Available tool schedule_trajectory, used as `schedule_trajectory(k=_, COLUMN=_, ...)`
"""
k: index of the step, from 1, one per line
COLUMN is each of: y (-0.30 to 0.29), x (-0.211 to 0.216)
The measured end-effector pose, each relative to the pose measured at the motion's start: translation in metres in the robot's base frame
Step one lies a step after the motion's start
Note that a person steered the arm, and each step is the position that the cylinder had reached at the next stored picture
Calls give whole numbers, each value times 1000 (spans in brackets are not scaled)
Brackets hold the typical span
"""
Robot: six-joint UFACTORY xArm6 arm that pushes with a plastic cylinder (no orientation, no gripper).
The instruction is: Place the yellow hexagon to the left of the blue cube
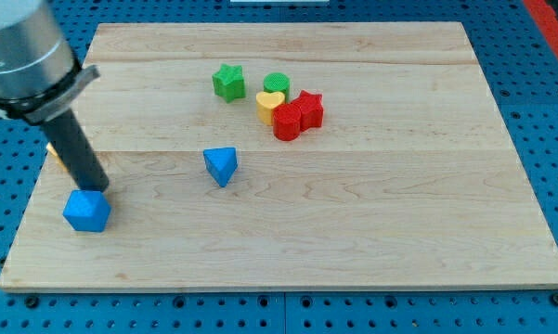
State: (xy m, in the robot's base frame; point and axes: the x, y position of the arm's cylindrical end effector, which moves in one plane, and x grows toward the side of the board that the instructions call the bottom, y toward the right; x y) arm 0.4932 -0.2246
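The blue cube (86, 211) lies near the board's lower left corner. My tip (99, 189) stands right at the cube's upper edge, touching it or nearly so. A small piece of a yellow-orange block (53, 152), probably the yellow hexagon, shows at the left of the rod, up and left of the cube. The rod hides most of it, so its shape cannot be made out.
A blue triangular block (221, 165) lies left of the board's middle. Near the top centre sit a green star (228, 82), a green round block (277, 83), a yellow heart (269, 104), a red block (287, 122) and a red star (309, 109), clustered together.
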Motion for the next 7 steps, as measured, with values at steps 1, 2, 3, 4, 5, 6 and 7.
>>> schedule_trajectory(k=1, y=15, x=-41)
schedule_trajectory(k=2, y=-40, x=-80)
schedule_trajectory(k=3, y=11, x=-110)
schedule_trajectory(k=4, y=-68, x=-139)
schedule_trajectory(k=5, y=-79, x=-116)
schedule_trajectory(k=6, y=-70, x=-20)
schedule_trajectory(k=7, y=-70, x=-2)
